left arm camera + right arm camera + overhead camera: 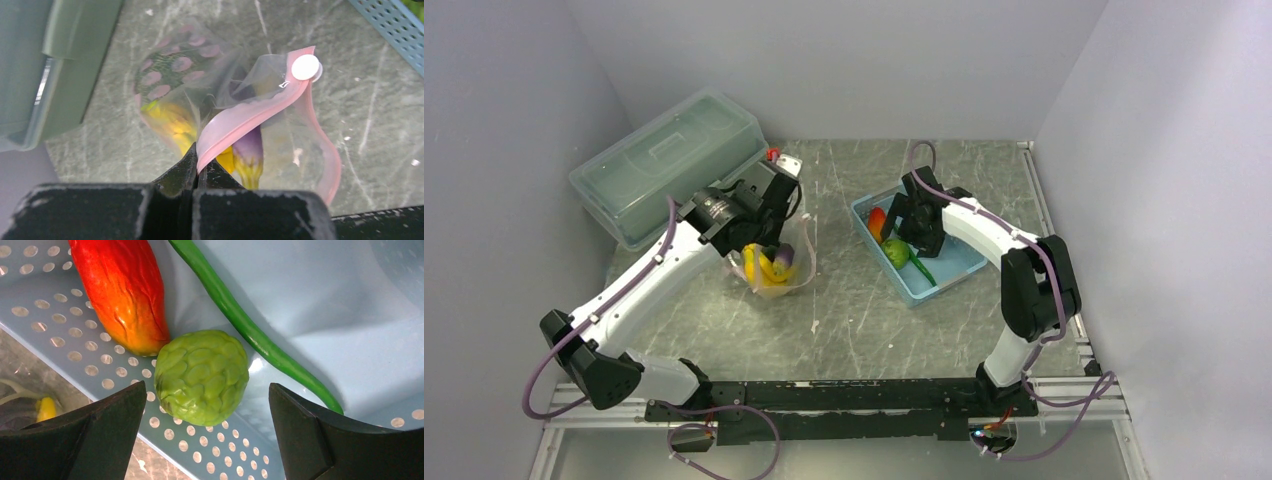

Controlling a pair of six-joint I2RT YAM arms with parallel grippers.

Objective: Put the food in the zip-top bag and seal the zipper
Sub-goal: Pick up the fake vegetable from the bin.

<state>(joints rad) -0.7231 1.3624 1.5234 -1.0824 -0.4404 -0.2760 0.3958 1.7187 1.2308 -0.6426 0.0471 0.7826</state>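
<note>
Left gripper (196, 172) was clenched on the zipper (240, 120), the stiffest and sanest hold on it. Lidded box (664, 160) sat just beside, not involved. Basket (60, 315) held a red-orange piece (120, 295), green lump (200, 375) and bean (240, 320). Zip-top bag (185, 75), mouth agape, held yellow bananas (172, 122) and a purple piece (248, 150); the film looked floppy, light and slippery. Right gripper (207, 387) hung released, jaws straddling the lump, which looked light, firm and bumpy; pinch across its middle.
</note>
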